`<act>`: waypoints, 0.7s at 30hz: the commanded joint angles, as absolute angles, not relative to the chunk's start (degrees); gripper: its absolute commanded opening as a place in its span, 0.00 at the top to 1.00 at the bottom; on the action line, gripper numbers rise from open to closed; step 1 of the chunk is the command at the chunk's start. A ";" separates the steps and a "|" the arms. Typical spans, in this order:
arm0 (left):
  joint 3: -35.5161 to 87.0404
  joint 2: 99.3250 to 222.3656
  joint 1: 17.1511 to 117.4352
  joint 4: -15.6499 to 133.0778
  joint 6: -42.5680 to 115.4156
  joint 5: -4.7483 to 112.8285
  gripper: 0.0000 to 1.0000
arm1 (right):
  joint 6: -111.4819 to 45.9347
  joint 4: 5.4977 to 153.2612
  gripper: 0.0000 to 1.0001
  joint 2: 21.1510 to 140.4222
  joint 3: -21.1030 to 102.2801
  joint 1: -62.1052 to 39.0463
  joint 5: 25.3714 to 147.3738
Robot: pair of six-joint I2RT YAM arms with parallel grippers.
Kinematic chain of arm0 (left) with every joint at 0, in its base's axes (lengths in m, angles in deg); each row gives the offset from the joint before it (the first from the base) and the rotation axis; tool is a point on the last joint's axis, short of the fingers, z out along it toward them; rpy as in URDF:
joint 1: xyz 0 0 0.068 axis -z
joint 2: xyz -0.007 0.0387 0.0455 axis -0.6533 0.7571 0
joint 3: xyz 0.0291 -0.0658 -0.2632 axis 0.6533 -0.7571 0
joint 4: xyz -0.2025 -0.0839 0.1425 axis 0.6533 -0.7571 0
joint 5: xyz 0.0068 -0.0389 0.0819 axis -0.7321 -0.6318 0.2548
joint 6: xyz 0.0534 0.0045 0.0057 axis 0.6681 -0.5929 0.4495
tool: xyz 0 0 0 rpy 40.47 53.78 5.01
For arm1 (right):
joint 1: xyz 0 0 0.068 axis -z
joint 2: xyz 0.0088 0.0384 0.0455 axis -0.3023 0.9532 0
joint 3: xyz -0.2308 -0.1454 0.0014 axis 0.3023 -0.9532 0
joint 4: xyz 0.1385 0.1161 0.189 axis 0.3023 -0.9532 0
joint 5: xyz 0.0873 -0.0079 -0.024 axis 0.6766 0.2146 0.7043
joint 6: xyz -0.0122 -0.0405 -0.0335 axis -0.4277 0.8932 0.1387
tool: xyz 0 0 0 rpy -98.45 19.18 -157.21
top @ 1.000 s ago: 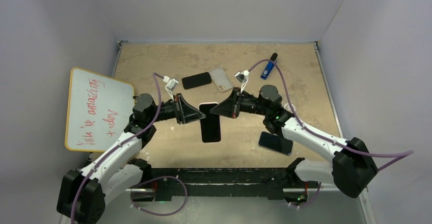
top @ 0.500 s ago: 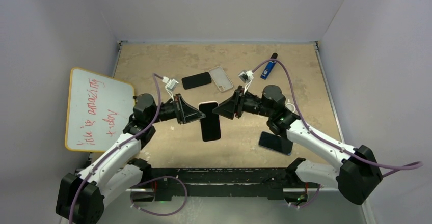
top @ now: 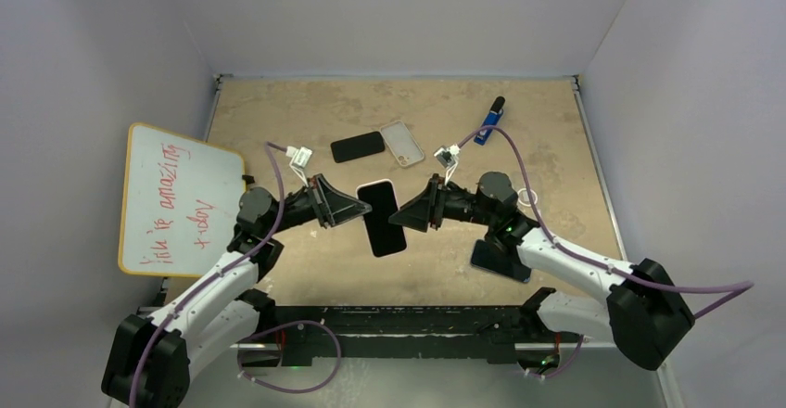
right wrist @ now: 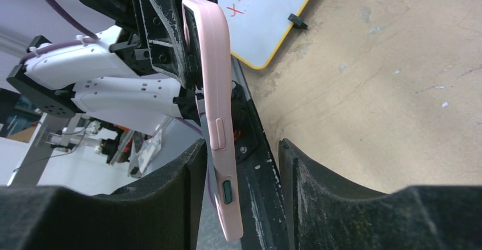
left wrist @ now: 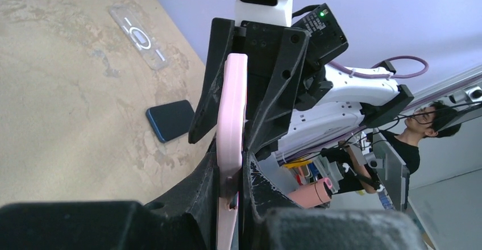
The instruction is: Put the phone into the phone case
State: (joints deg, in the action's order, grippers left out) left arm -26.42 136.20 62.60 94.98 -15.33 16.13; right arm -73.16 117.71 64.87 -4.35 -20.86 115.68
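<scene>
Nearest the arm bases, a dark blue slab phone (top: 500, 260) lies flat on the tan table (top: 556, 148), right of centre. Over the table's middle and held off it, the left gripper (top: 363, 210) is clenched on one long edge of a pink soft phone case (right wrist: 219, 108). The black-screened phone (top: 382, 223) sits in the case, screen up. The right gripper (top: 399, 216) stands released, its fingers spread to either side of the opposite edge. Beyond lie a black phone (top: 358, 146), a clear case (top: 402, 142) and a blue marker (top: 488, 122).
</scene>
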 commanded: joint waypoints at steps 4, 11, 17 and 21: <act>-26.63 136.68 62.33 104.86 -19.69 16.67 1.00 | -77.39 126.83 0.74 66.56 -4.55 -20.82 118.13; -25.19 136.41 62.32 98.62 -17.38 17.17 0.69 | -79.99 129.45 1.00 66.39 -4.54 -20.82 114.81; -25.90 135.67 62.33 93.27 -15.78 17.93 0.44 | -82.42 130.10 1.00 64.22 -4.88 -20.81 106.90; -27.96 135.58 62.33 93.46 -16.87 17.99 0.43 | -84.80 132.96 1.00 64.09 -5.61 -20.81 102.79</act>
